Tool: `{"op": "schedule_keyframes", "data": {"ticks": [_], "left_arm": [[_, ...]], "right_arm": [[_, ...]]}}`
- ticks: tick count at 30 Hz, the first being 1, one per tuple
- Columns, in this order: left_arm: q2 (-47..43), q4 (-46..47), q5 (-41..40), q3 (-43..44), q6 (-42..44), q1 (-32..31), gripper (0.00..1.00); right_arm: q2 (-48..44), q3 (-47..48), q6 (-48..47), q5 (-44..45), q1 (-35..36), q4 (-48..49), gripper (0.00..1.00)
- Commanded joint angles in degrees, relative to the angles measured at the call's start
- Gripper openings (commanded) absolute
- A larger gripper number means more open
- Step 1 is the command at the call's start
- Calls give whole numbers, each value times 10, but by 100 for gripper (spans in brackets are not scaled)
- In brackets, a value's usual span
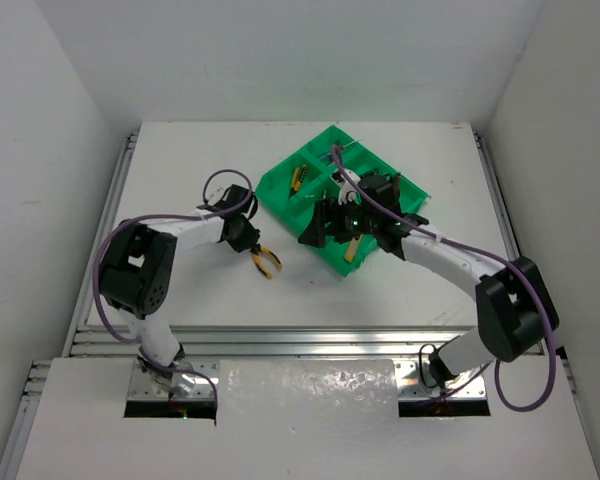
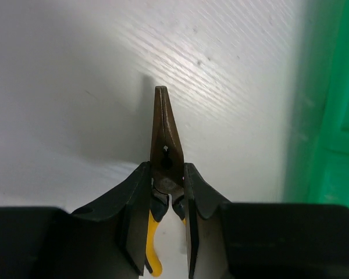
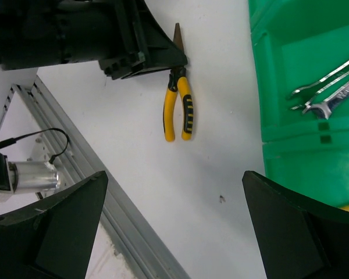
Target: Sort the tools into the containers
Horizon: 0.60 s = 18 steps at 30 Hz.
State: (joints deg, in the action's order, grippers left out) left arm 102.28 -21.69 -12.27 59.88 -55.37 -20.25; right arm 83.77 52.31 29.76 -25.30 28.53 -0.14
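The tray (image 1: 278,195) sits on the desk (image 1: 180,160), upper middle of the frame. The pliers (image 1: 268,263) lie on the desk just lower left of it, head between the left hand's (image 1: 250,243) fingers. The right hand (image 1: 317,230) hangs over the tray's lower-left edge. Wrenches (image 3: 328,93) lie in one compartment.

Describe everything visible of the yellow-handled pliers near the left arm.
Needle-nose pliers: dark metal jaws tapering to a closed point, yellow handles with black grip inserts. The left end effector is shut on them near the pivot. They sit over the white table, outside the green tray; whether they're lifted is unclear.
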Motion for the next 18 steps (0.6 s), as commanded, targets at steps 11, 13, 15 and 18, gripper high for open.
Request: {"op": "schedule_keyframes", "data": {"ticks": [11,13,15,18], "left_arm": [[-177,187,121,-107,32,-24,0],[-193,194,143,-112,35,-29,0],[-212,207,157,-121,36,-33,0],[-234,238,176,-131,37,-38,0]], "right_arm": [[154,94,-13,27,86,87,91],[173,103,-19,48,91,92,89],[191,116,-23,47,92,95,87],[206,139,-24,39,95,82,79]]}}
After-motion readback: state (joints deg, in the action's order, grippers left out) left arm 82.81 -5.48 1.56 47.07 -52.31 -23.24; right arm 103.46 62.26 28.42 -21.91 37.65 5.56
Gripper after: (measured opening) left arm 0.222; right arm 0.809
